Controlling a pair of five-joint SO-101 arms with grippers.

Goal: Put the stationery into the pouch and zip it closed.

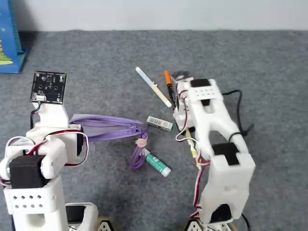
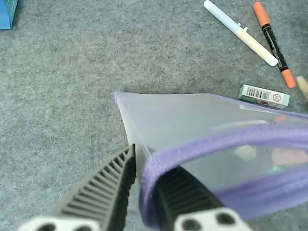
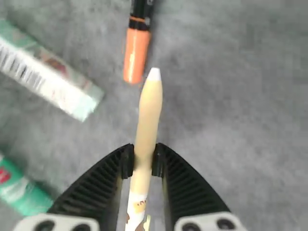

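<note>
Pouch [image 2: 192,125], clear with a purple zip edge, is held up above the grey desk [image 1: 96,57] by the left jaws, stretching from under the left arm [image 1: 48,149] toward the middle. The left jaws are clenched on its purple rim near one corner, one finger on each side of the edge. From the left wrist view the two zip edges stand apart, so the mouth looks open. At the pouch's far end a pink pull [image 1: 141,141] sits on the zip, with a purple cord [image 1: 137,158] looped below it.

The right arm [image 1: 211,125] is on the other side of the desk, well apart from the pouch. Its jaws are clamped on a cream pen [image 3: 147,115], whose pale tip sticks out beyond the fingers and points toward the orange marker [image 3: 136,53].

Loose on the desk are four things. The orange marker and a white pen [image 1: 154,87] lie close together beyond the pouch, just beside the right arm's front end. A small green box [image 1: 160,123] lies near the pouch's zip end. A green glue stick [image 1: 158,164] lies just beside the cord loop. A blue thing [image 1: 9,43] stands at the far left edge.
</note>
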